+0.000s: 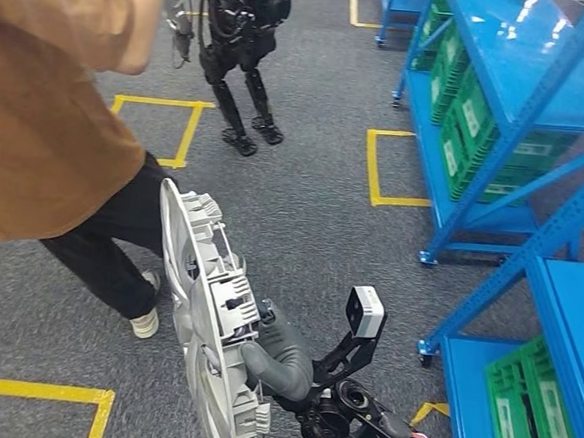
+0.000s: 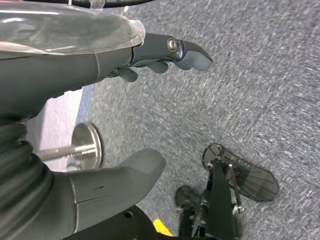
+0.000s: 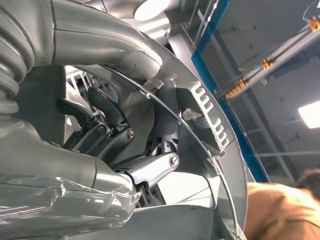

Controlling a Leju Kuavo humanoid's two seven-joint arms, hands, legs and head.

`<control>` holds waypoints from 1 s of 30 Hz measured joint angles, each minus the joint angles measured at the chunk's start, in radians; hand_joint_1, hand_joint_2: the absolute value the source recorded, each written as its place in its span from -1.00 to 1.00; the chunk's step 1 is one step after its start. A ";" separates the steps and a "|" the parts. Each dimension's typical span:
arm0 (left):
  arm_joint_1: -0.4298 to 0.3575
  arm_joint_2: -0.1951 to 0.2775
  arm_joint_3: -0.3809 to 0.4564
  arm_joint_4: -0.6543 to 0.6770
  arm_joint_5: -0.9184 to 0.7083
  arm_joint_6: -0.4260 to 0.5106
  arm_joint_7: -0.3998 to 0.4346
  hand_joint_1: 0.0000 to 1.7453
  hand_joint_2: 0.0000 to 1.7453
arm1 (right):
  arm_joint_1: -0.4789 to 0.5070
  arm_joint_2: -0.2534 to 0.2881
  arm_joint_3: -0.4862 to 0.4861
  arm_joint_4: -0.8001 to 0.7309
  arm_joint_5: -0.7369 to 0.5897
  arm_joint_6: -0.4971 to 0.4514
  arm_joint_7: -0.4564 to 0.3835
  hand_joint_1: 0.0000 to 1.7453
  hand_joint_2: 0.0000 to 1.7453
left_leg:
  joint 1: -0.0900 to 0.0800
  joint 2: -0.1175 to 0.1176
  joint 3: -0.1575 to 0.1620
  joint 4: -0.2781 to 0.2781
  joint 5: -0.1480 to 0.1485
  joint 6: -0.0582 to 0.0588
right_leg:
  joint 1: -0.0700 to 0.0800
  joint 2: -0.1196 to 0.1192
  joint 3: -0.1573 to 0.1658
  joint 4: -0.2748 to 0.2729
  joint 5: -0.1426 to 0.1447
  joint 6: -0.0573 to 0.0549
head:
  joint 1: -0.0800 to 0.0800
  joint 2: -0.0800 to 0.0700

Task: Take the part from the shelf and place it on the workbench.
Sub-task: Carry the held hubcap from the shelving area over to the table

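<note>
Grey plastic part (image 1: 209, 324) stands on edge, gripped by the right hand (image 1: 279, 363) with fingers (image 3: 113, 117) hooked through its ribs for carrying, while the left hand (image 2: 113, 115) hangs with its fingers spread, holding nothing.

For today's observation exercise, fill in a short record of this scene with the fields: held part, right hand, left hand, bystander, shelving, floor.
held part: grey ribbed plastic part, carried upright over the floor
right hand: right hand grips the part, fingers hooked into its ribs
left hand: left hand holds nothing, fingers apart, above the carpet
bystander: person in a brown top, close on the left
shelving: blue shelves on the right, holding green crates
floor: grey carpet with yellow marked squares
</note>
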 joint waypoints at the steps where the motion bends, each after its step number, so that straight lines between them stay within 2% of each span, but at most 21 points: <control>1: -0.001 -0.001 0.000 0.000 0.000 0.000 0.000 -1.00 1.00 | 0.000 0.000 -0.001 0.000 0.000 0.000 0.000 1.00 1.00 | -0.001 -0.011 0.000 0.002 -0.001 -0.002 | 0.000 0.021 0.029 -0.071 0.033 -0.005 | 0.002 0.000; 3: -0.002 -0.002 0.000 0.000 0.000 -0.001 0.000 -1.00 1.00 | -0.002 0.000 -0.004 0.000 0.001 0.000 0.001 1.00 1.00 | 0.001 -0.030 -0.007 0.005 -0.001 -0.010 | 0.001 0.052 0.064 -0.153 0.052 -0.010 | 0.003 0.000; 5: 0.000 -0.001 0.000 0.000 -0.001 -0.001 0.000 -1.00 1.00 | -0.004 0.000 -0.006 0.000 0.001 -0.001 0.002 1.00 1.00 | 0.005 -0.048 -0.016 0.004 0.005 -0.023 | 0.002 0.045 0.075 -0.168 0.047 -0.013 | 0.004 0.000; 6: 0.002 0.000 -0.001 0.000 -0.001 -0.001 -0.001 -1.00 1.00 | -0.004 0.000 -0.007 0.000 0.002 -0.001 0.002 1.00 1.00 | 0.006 -0.047 -0.018 0.006 0.004 -0.029 | 0.001 0.035 0.080 -0.172 0.051 -0.017 | 0.003 0.000; 8: 0.003 0.000 -0.001 0.000 -0.001 -0.001 -0.001 -1.00 1.00 | -0.006 0.001 -0.008 0.000 0.002 -0.001 0.003 1.00 1.00 | 0.004 -0.011 -0.045 0.058 -0.028 -0.038 | -0.004 0.012 0.086 -0.184 0.057 -0.026 | -0.008 0.000; 10: 0.000 -0.001 -0.001 0.000 -0.002 -0.001 -0.003 -1.00 1.00 | -0.006 0.001 -0.009 0.000 0.002 -0.001 0.003 1.00 1.00 | 0.006 0.036 -0.112 0.187 -0.091 -0.044 | -0.001 -0.014 0.086 -0.188 0.058 -0.032 | -0.023 0.000; 11: -0.001 -0.002 -0.001 0.000 -0.003 -0.001 -0.003 -1.00 1.00 | -0.005 0.001 -0.010 0.000 0.003 -0.001 0.003 1.00 1.00 | 0.009 0.046 -0.147 0.252 -0.114 -0.048 | 0.000 -0.027 0.085 -0.188 0.057 -0.033 | -0.028 0.000; 12: 0.000 -0.002 -0.001 0.000 -0.003 -0.001 -0.003 -1.00 1.00 | -0.005 0.001 -0.011 0.000 0.003 -0.001 0.003 1.00 1.00 | 0.011 0.051 -0.169 0.292 -0.122 -0.052 | 0.001 -0.040 0.084 -0.188 0.056 -0.033 | -0.031 0.000; 13: 0.001 -0.002 -0.001 0.000 -0.003 -0.001 -0.003 -1.00 1.00 | -0.005 0.001 -0.011 0.000 0.004 -0.001 0.003 1.00 1.00 | 0.014 0.056 -0.171 0.292 -0.111 -0.055 | 0.000 -0.051 0.084 -0.188 0.055 -0.032 | -0.034 0.000; 14: 0.001 -0.001 -0.001 0.000 -0.003 -0.001 -0.004 -1.00 1.00 | -0.005 0.001 -0.012 0.000 0.005 0.000 0.003 1.00 1.00 | 0.016 0.061 -0.150 0.250 -0.083 -0.057 | 0.000 -0.061 0.085 -0.188 0.053 -0.030 | -0.037 0.000; 16: 0.001 0.000 -0.001 0.000 -0.001 -0.001 -0.006 -1.00 1.00 | -0.005 0.001 -0.013 0.000 0.007 0.002 0.003 1.00 1.00 | 0.017 0.091 -0.073 0.103 -0.020 -0.058 | 0.001 -0.078 0.088 -0.186 0.048 -0.022 | -0.043 0.000; 18: -0.001 0.000 -0.001 0.000 0.000 -0.001 -0.009 -1.00 1.00 | -0.006 0.001 -0.015 0.000 0.009 0.004 0.003 1.00 1.00 | 0.013 0.112 -0.026 0.014 0.006 -0.050 | 0.005 -0.091 0.093 -0.184 0.041 -0.010 | -0.042 0.000; 19: -0.001 -0.001 -0.001 0.000 0.000 -0.001 -0.010 -1.00 1.00 | -0.006 0.001 -0.015 0.000 0.011 0.005 0.004 1.00 1.00 | 0.009 0.112 -0.022 0.005 0.004 -0.043 | 0.007 -0.097 0.096 -0.184 0.038 -0.004 | -0.040 0.000; 21: 0.000 -0.001 -0.001 0.000 0.002 -0.001 -0.012 -1.00 1.00 | -0.007 0.002 -0.016 0.000 0.013 0.008 0.004 1.00 1.00 | 0.008 0.092 -0.020 0.005 0.003 -0.028 | 0.003 -0.106 0.102 -0.183 0.030 0.008 | -0.035 0.000; 23: 0.001 -0.001 -0.001 0.000 0.003 -0.001 -0.013 -1.00 1.00 | -0.007 0.002 -0.018 0.000 0.013 0.010 0.004 1.00 1.00 | 0.011 0.077 -0.013 0.001 0.003 -0.015 | -0.002 -0.081 0.088 -0.139 -0.002 0.016 | -0.029 0.000; 25: -0.001 0.000 -0.001 0.000 0.006 -0.001 -0.014 -1.00 1.00 | -0.006 0.002 -0.021 0.000 0.014 0.013 0.005 1.00 1.00 | 0.010 0.062 -0.009 0.000 0.002 -0.004 | -0.004 -0.041 0.030 -0.011 -0.066 0.019 | -0.016 0.000; 26: -0.001 0.000 -0.001 0.000 0.008 -0.001 -0.014 -1.00 1.00 | -0.005 0.002 -0.022 0.001 0.014 0.015 0.006 1.00 1.00 | 0.008 0.053 -0.008 0.000 0.001 0.000 | -0.004 -0.032 -0.008 0.063 -0.093 0.019 | -0.010 0.000; 27: -0.001 0.000 -0.001 0.000 0.010 0.000 -0.014 -1.00 1.00 | -0.005 0.002 -0.022 0.002 0.014 0.017 0.006 1.00 1.00 | 0.005 0.042 -0.006 0.001 0.000 0.002 | -0.003 -0.027 -0.037 0.115 -0.104 0.018 | -0.005 0.000; 28: -0.001 0.000 -0.001 0.000 0.011 0.000 -0.014 -1.00 1.00 | -0.005 0.002 -0.022 0.002 0.014 0.019 0.007 1.00 1.00 | 0.002 0.030 -0.004 0.001 -0.002 0.003 | -0.002 -0.024 -0.050 0.131 -0.095 0.016 | -0.002 0.000; 29: -0.001 0.000 -0.001 0.000 0.012 0.001 -0.014 -1.00 1.00 | -0.005 0.002 -0.022 0.002 0.015 0.020 0.008 1.00 1.00 | 0.000 0.018 0.000 0.002 -0.003 0.003 | -0.001 -0.021 -0.044 0.104 -0.065 0.012 | 0.000 0.000; 30: -0.001 0.000 -0.001 0.000 0.013 0.001 -0.014 -1.00 1.00 | -0.005 0.002 -0.022 0.003 0.015 0.020 0.008 1.00 1.00 | -0.001 0.005 0.004 0.002 -0.005 0.003 | 0.000 -0.013 -0.021 0.043 -0.021 0.006 | 0.002 0.000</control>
